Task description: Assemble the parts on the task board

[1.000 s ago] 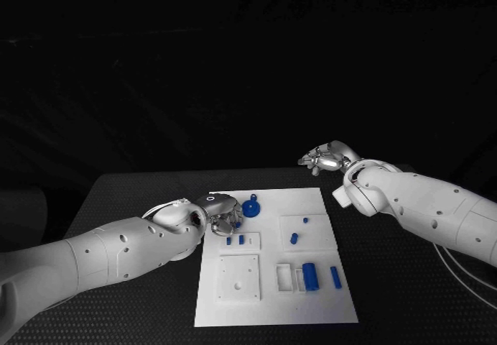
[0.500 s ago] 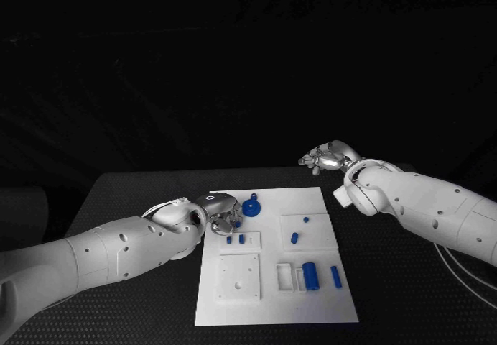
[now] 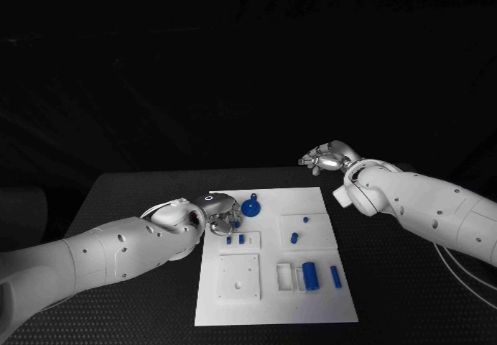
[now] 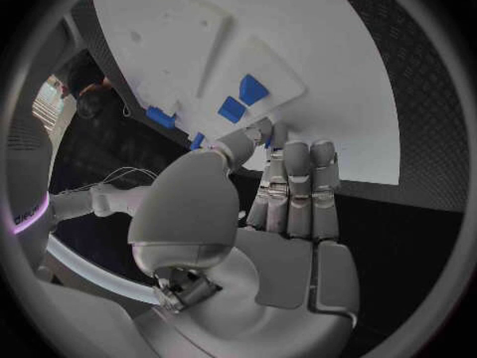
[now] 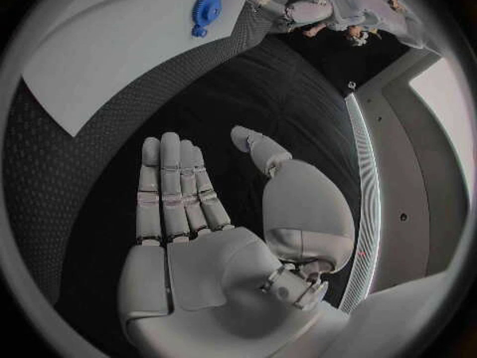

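Note:
The white task board (image 3: 271,302) lies mid-table. My left hand (image 3: 217,213) hovers at its near-left upper edge, fingers curled, thumb reaching toward two small blue blocks (image 4: 242,97); it holds nothing. Those blocks (image 3: 236,240) sit just below the hand in the head view. A blue gear-like part (image 3: 251,208) lies right beside the hand, also seen as the gear (image 5: 206,9). My right hand (image 3: 327,159) floats beyond the board's far right corner, palm flat (image 5: 199,231), empty.
On the board lie a short blue peg (image 3: 294,238), a tiny blue piece (image 3: 306,219), a thick blue cylinder (image 3: 309,276) and a slim blue bar (image 3: 335,277). A square white recessed block (image 3: 238,277) sits lower left. Black table (image 3: 135,194) surrounds the board.

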